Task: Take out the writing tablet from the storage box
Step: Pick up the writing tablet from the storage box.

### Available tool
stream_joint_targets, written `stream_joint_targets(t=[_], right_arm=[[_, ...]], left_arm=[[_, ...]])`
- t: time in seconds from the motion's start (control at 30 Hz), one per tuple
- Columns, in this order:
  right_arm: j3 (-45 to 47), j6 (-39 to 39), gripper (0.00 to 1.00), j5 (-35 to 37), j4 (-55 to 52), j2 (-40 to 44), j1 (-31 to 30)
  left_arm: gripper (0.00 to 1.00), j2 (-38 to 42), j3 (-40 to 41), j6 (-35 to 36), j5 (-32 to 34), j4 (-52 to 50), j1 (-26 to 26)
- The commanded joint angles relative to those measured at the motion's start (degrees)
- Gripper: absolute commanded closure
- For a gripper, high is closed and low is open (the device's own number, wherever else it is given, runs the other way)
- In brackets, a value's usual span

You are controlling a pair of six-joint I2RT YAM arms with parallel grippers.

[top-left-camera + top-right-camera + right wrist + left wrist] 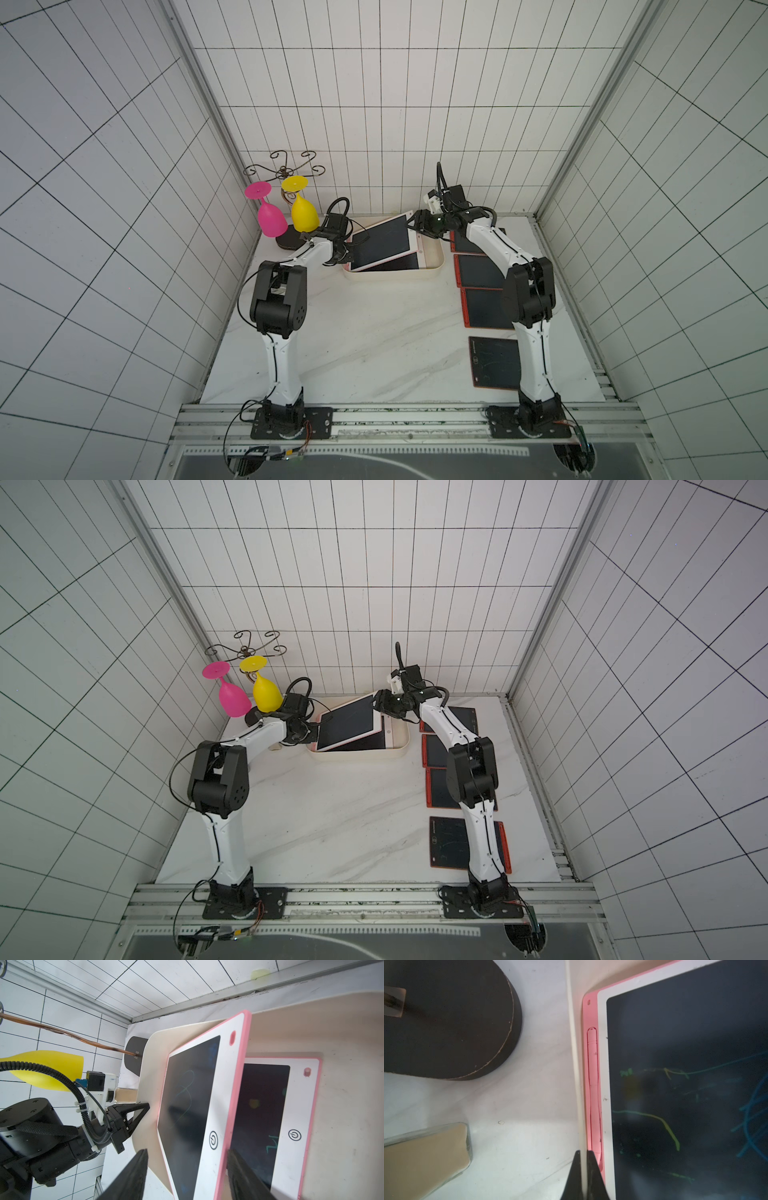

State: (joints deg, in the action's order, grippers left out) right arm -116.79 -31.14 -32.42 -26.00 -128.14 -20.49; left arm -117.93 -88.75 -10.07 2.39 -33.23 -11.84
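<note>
The cream storage box [437, 270] stands at the far middle of the table. A pink-framed writing tablet [382, 241] leans inside it, its right end raised above the rim. Another pink tablet [268, 1105] lies flat on the box floor beneath. My left gripper [583, 1152] is shut on the box's thin left wall [574, 1043]. My right gripper [187, 1150] is open around the raised end of the tilted tablet [191, 1093]. One finger [239, 1167] touches the tablet's pink edge from below. The other finger [139, 1167] stands apart from the screen side.
Several red-framed tablets [478, 270] lie in a row along the table's right side, partly under my right arm. A pink glass [270, 216] and a yellow glass [303, 212] hang upside down from a wire stand [284, 168] whose dark base [446, 1022] is beside the box.
</note>
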Motion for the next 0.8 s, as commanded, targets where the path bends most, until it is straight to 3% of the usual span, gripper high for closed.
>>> stream_joint_targets(t=[0.0,0.17,0.57,0.77], right_arm=[[3.2,-2.1,0.40,-9.6,0.7,0.1,-2.0],[4.8,-4.5,0.41,-13.9,4.1,-0.2,-1.8],[5.8,0.4,0.44,-0.8,0.8,3.9,-1.3],[6.1,1.6,0.56,2.1,0.2,5.3,-0.6]], left_arm=[[1.00,1.9,-0.7,-0.2,-4.3,3.4,-1.6],[1.00,1.9,-0.7,-0.3,-4.3,3.5,-1.8],[1.00,2.4,0.0,-1.7,-2.9,3.6,-1.6],[1.00,3.7,1.0,-5.4,-1.4,4.2,-1.2]])
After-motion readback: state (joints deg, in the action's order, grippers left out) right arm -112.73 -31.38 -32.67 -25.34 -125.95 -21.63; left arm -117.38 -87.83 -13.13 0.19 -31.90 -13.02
